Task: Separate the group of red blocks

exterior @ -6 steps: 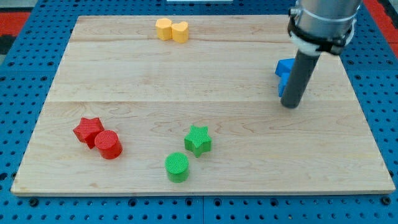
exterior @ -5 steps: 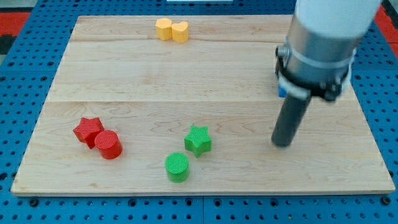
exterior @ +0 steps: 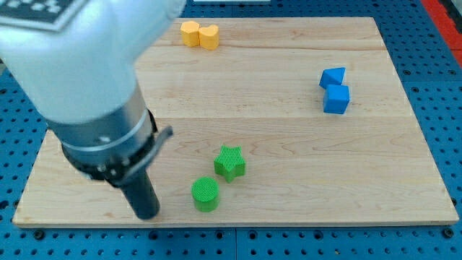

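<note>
Your tip point(exterior: 147, 214) sits lower left on the board point(exterior: 289, 180), nothing pinched, just left of the green cylinder point(exterior: 206, 194) and green star point(exterior: 229, 162). Red blocks hidden behind the arm. Yellow pair point(exterior: 199, 35) top, blue pair point(exterior: 334, 89) right.

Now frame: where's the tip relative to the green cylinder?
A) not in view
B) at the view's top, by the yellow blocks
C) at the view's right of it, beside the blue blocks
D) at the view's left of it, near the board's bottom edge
D: my tip sits at the view's left of the green cylinder, apart from it, near the board's bottom edge.
</note>
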### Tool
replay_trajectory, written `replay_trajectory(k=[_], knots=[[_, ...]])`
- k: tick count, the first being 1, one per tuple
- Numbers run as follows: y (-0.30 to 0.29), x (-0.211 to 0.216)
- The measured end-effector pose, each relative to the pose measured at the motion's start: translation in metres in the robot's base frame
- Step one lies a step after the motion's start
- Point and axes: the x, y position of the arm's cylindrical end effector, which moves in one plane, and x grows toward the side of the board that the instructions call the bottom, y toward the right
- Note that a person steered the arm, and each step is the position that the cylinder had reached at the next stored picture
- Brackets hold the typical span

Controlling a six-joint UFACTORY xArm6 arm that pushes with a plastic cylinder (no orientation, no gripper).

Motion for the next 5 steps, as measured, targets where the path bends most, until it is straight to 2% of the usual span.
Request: replay_trajectory(k=[2, 3, 4, 5], knots=[[-0.069, -0.063], [-0.101, -0.075], [-0.097, -0.078], [-0.066, -0.078]])
